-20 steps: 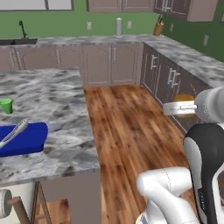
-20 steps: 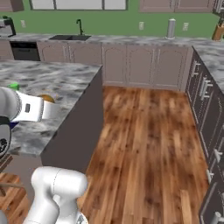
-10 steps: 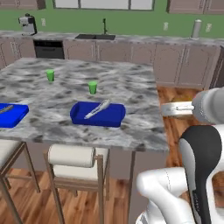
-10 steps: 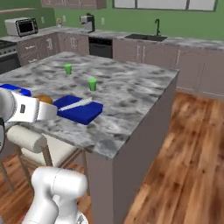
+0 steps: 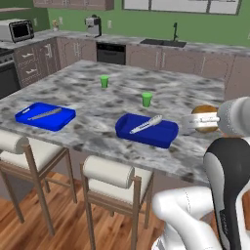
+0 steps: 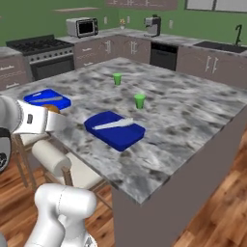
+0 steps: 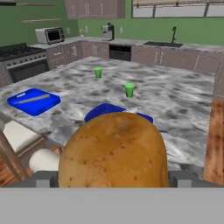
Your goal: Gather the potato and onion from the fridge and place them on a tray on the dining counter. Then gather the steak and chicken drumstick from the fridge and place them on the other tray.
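With the potato clamped wide in the gripper, it hangs close in front of the base, still short of the worktop and the nearer tray. A moment ago the cameras faced cabinets and wood floor; the base has swung round, so both trays now sit in front and the drop looks close. Count: two blue trays, the second well to the left, each with one silver utensil; two green cups; two stools.
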Motion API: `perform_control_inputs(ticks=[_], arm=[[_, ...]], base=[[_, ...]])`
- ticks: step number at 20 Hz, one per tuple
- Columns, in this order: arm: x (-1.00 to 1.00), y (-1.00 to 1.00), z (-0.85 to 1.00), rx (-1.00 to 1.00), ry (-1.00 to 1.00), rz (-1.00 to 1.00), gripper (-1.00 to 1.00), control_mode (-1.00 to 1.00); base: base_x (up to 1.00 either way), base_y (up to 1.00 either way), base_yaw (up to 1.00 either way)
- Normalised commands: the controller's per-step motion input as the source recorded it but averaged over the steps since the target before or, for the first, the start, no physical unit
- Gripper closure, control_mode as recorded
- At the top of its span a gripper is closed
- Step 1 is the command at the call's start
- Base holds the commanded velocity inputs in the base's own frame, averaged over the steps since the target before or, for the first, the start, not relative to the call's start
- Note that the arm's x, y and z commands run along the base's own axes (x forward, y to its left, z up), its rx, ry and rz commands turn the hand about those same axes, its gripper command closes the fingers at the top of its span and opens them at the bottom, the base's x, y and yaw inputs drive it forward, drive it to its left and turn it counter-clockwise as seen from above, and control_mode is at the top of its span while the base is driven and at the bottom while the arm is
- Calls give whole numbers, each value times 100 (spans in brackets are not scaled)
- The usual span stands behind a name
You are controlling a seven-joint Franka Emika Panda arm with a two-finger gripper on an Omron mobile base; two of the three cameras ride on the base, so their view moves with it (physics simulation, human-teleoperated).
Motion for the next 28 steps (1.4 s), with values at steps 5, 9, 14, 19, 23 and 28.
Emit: perform_control_inputs(ticks=[5,9,14,19,23,28], arm=[[0,0,0,0,0,0,100,100],[0,0,0,0,0,0,100,100],[40,1,-22,2,14,11,100,-100],[100,-1,-63,3,28,22,100,-100],[100,0,-58,-2,22,3,100,-100],[91,0,-51,-2,4,0,100,-100]], base=[[100,-14,15],[97,0,35],[60,2,19],[0,0,0],[0,0,0],[0,0,0]])
